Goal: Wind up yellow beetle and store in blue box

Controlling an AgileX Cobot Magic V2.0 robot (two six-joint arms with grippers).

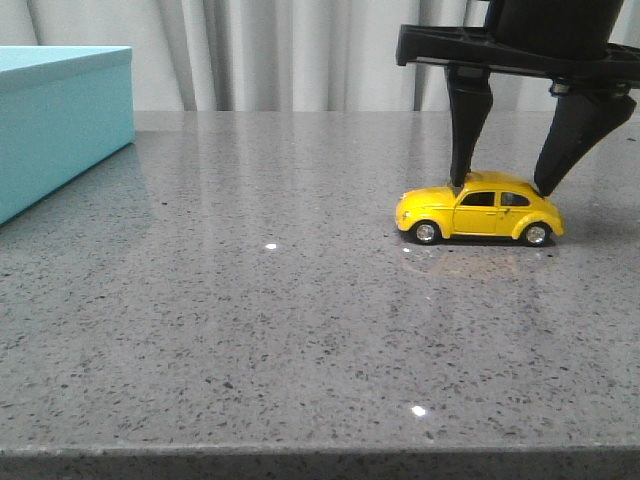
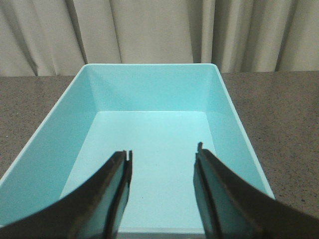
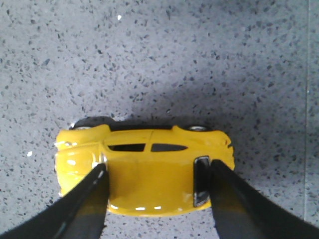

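The yellow beetle stands on its wheels on the grey table at the right, nose to the left. My right gripper is straight above it, open, with one finger at the windscreen and one at the rear window, straddling the cabin. In the right wrist view the beetle's roof lies between the two black fingers of the gripper. The blue box stands at the far left. My left gripper is open and empty, hovering over the box's bare inside; it does not show in the front view.
The speckled grey tabletop stretches between the box and the car. Pale curtains hang behind the table. The table's front edge runs along the bottom of the front view.
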